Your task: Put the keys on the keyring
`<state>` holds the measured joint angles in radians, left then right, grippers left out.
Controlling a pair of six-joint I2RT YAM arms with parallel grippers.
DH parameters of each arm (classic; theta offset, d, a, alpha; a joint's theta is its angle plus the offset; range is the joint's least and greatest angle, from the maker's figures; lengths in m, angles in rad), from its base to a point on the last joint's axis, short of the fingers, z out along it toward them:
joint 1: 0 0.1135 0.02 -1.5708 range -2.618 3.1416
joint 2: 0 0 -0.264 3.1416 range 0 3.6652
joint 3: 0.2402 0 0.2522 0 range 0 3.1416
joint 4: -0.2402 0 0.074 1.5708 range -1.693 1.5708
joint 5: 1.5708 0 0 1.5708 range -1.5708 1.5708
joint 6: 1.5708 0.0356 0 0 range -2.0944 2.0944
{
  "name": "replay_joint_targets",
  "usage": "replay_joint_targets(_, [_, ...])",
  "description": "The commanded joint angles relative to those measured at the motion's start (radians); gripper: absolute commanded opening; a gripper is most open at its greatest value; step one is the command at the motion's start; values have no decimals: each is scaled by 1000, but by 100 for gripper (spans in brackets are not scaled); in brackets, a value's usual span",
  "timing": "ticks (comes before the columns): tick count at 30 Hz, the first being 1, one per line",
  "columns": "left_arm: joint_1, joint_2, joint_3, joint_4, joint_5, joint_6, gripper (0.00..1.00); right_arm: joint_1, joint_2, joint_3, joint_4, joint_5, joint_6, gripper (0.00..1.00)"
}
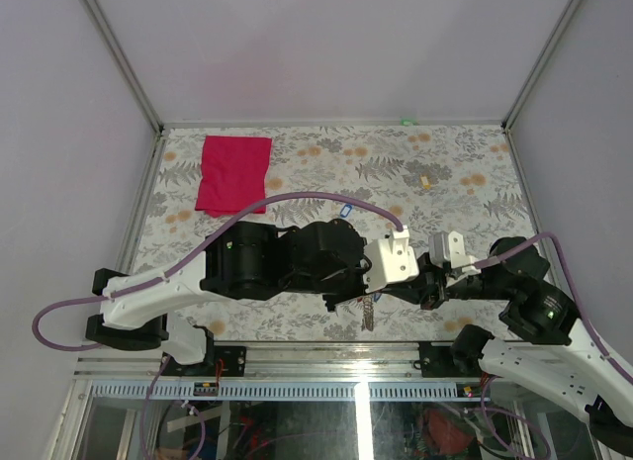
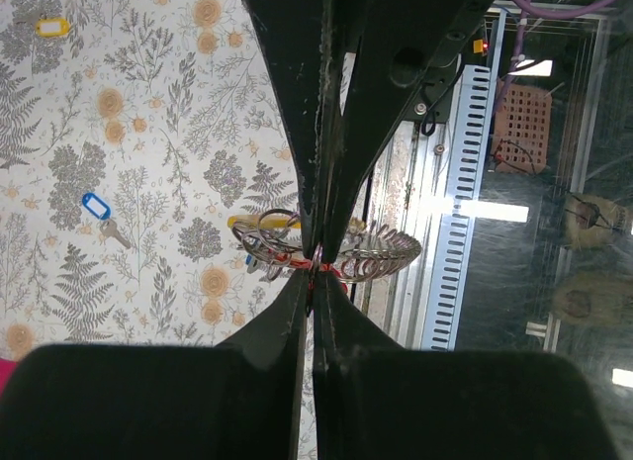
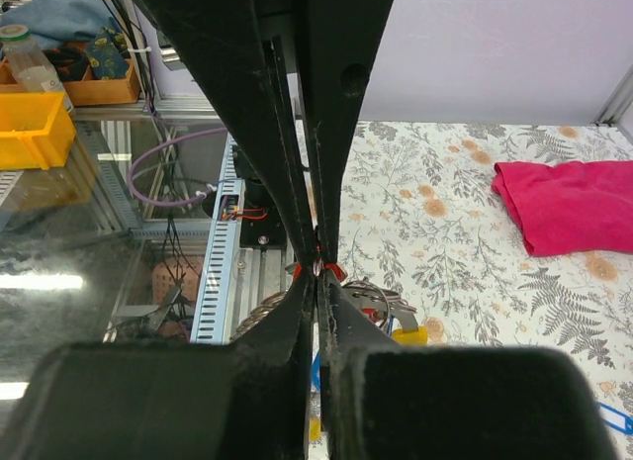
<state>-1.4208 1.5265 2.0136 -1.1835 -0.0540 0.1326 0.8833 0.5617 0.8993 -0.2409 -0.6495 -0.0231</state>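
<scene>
My two grippers meet tip to tip above the table's near edge. The left gripper (image 2: 316, 267) is shut on the keyring (image 2: 381, 250), a silver coil with several small rings, a yellow tag (image 2: 247, 222) and a red tag hanging from it. The right gripper (image 3: 318, 269) is shut at the same spot, on a thin metal loop with a red tag (image 3: 334, 271). The yellow tag also shows in the right wrist view (image 3: 410, 334). A blue-tagged key (image 2: 96, 205) lies loose on the table, also in the top view (image 1: 345, 211). A yellow-tagged key (image 2: 51, 27) lies further off, also in the top view (image 1: 425, 181).
A red cloth (image 1: 233, 172) lies at the table's far left, also in the right wrist view (image 3: 574, 203). The table's metal front rail (image 1: 326, 356) runs just below both grippers. A grey metal piece (image 1: 368, 312) hangs under the left gripper.
</scene>
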Motion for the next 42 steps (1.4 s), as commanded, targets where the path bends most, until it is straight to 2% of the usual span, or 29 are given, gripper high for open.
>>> replay_joint_targets(1, [-15, -64, -45, 99, -4, 13, 6, -1, -24, 24, 66, -3, 6, 0])
replay_joint_targets(3, [-14, -106, -98, 154, 4, 7, 13, -2, -37, 31, 66, 2, 8, 0])
replay_joint_targets(5, [-14, -150, -149, 210, 15, -2, 15, 0, -48, 37, 73, 2, 17, 0])
replay_joint_targets(23, [-14, -385, -496, 676, 81, -64, 23, 0, -99, 37, 170, 2, 91, 0])
replay_joint_targets(42, [-15, -358, -503, 699, 106, -46, 21, -1, -90, 52, 187, -32, 101, 0])
